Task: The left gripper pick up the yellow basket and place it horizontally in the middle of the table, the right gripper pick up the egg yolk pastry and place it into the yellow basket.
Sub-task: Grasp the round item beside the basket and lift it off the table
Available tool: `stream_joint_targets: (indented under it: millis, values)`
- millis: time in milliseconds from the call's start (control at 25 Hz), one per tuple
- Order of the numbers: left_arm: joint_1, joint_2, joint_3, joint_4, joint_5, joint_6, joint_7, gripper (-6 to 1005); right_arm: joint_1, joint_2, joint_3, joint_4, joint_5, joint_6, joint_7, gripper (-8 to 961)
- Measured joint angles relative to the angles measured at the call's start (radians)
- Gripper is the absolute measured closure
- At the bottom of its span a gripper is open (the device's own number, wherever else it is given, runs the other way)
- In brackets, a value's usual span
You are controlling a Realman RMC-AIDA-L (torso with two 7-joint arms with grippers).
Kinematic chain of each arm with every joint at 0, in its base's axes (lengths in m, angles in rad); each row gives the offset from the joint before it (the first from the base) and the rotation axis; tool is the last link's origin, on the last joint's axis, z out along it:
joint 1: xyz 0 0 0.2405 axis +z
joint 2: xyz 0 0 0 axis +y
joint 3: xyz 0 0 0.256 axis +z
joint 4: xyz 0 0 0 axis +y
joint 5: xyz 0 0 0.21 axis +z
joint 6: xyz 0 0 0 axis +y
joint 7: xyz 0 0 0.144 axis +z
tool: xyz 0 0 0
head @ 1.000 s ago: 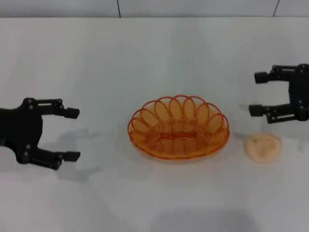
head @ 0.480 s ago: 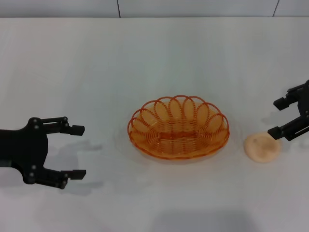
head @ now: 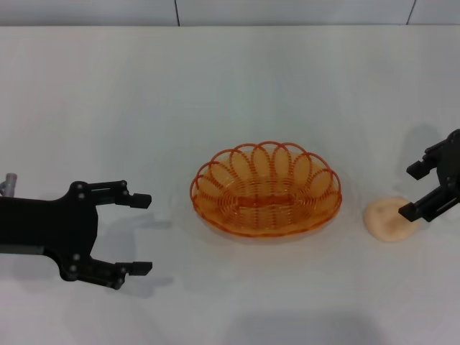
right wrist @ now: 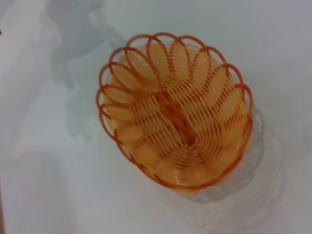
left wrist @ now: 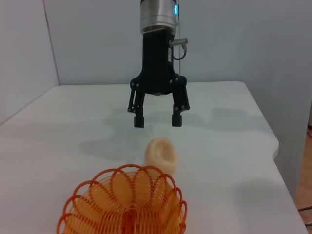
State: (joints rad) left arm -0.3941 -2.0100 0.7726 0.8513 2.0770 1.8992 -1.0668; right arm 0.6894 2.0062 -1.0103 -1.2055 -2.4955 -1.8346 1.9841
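Yellow basket point(head: 266, 190): oval, amber wire, sat in the centre of the head view on the white worktop point(head: 230, 86), its long axis running left to right across the frame. Empty, upright, touched by nothing. Judged already placed as the task asks.

Pastry point(head: 389, 218): small pale dome, lay at centre right of the head view, just beside the basket's right end but apart from it, directly on the worktop. In the left wrist view it appeared just beyond the basket's rim.

Right hand point(head: 430, 188): at the right edge of the head view, fingers spread wide and gripping nothing. The left wrist view showed it pointing down at a slant, its tips above the pastry and a little to the far side, not touching it. This was the nearer hand by far; the pastry lay below it and slightly toward the basket. The coming move looked to be a short descent to straddle the pastry.

Left hand point(head: 136, 233): lower left of the head view, fingers wide apart, empty, pointing toward the basket yet well clear of it.
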Motion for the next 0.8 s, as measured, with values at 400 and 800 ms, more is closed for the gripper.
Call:
stream_joint_targets:
  millis: [400,800]
  values:
    - [-0.012,-0.022,0.001,0.004,0.019,-0.019,-0.008,108,0.021,0.002,-0.065,0.087,-0.025,0.103,-0.002,113]
    - [-0.029,-0.027,0.000,0.004,0.036,-0.028,-0.008,109,0.033,0.005,-0.103,0.140,-0.048,0.188,-0.001,126]
